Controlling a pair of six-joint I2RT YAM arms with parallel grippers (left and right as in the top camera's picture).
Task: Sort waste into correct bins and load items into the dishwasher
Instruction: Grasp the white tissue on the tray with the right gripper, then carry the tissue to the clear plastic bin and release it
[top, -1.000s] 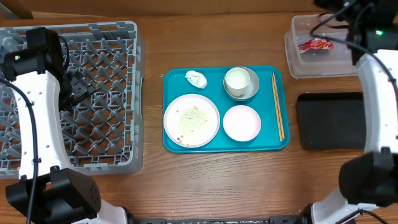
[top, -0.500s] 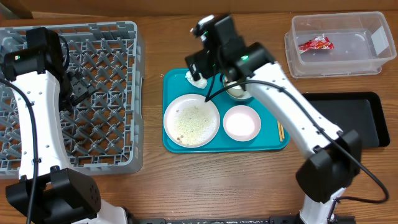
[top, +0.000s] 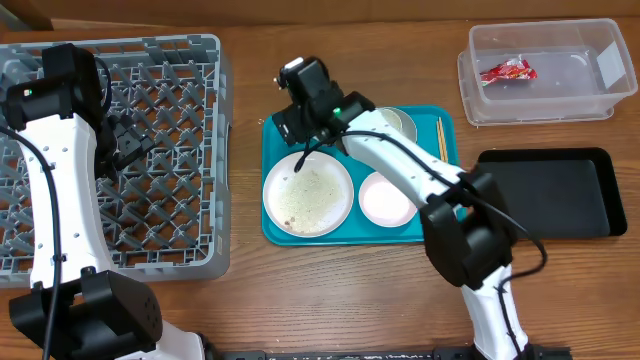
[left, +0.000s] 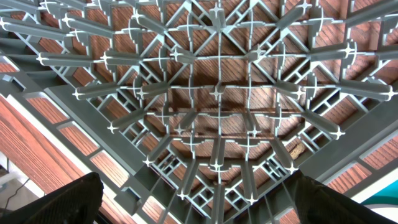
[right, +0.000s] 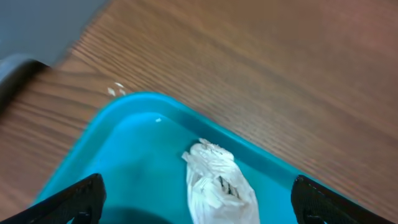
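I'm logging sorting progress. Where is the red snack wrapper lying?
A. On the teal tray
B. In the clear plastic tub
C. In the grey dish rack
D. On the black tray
B: the overhead view shows the red snack wrapper lying inside the clear plastic tub at its top right.

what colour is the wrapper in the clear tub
Red wrapper in the clear tub; the overhead view shows it best.
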